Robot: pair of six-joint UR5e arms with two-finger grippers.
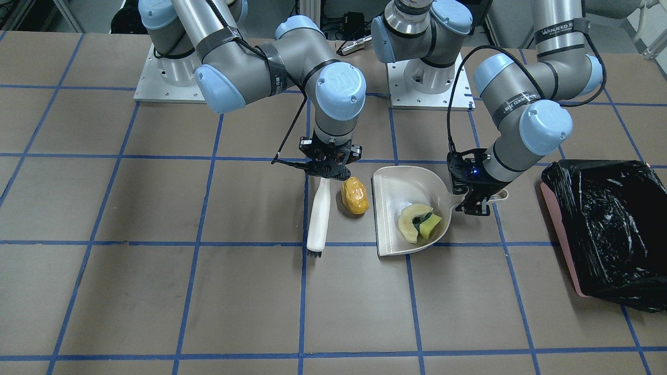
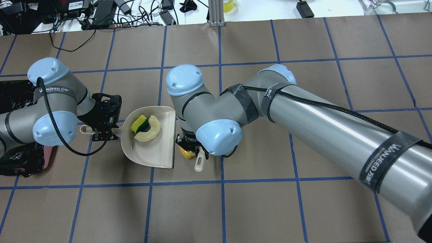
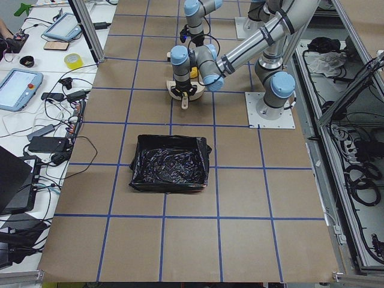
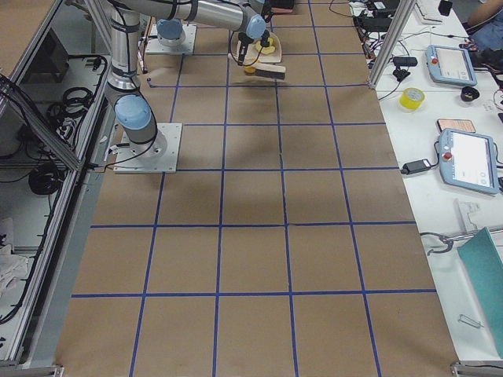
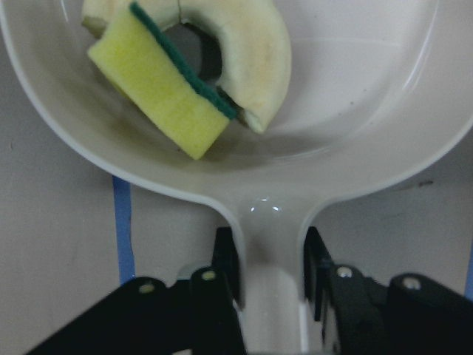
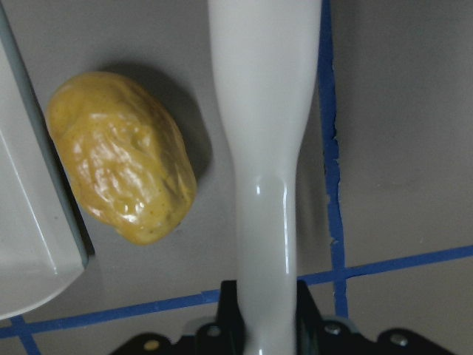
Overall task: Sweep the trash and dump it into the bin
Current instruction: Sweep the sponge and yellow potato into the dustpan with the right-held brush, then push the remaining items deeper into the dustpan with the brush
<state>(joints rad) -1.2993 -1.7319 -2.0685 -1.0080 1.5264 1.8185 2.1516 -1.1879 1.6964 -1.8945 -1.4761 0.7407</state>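
The orange-brown potato-like lump (image 1: 355, 196) lies on the table between the white brush (image 1: 319, 219) and the open edge of the beige dustpan (image 1: 393, 187). The pale melon-like slice (image 1: 407, 223) and the yellow-green sponge wedge (image 1: 431, 225) lie inside the pan. My right gripper (image 1: 327, 174) is shut on the brush handle (image 6: 266, 148), with the lump (image 6: 122, 177) just beside it. My left gripper (image 1: 475, 202) is shut on the dustpan handle (image 5: 272, 244). The pink bin with its black bag (image 1: 604, 229) stands apart from the pan, on my left.
The table is brown paper with a blue tape grid. The two arm bases (image 1: 427, 83) stand at the robot's edge. My right arm (image 2: 303, 111) stretches low across the table's middle. Cables and devices (image 2: 101, 13) lie beyond the far edge.
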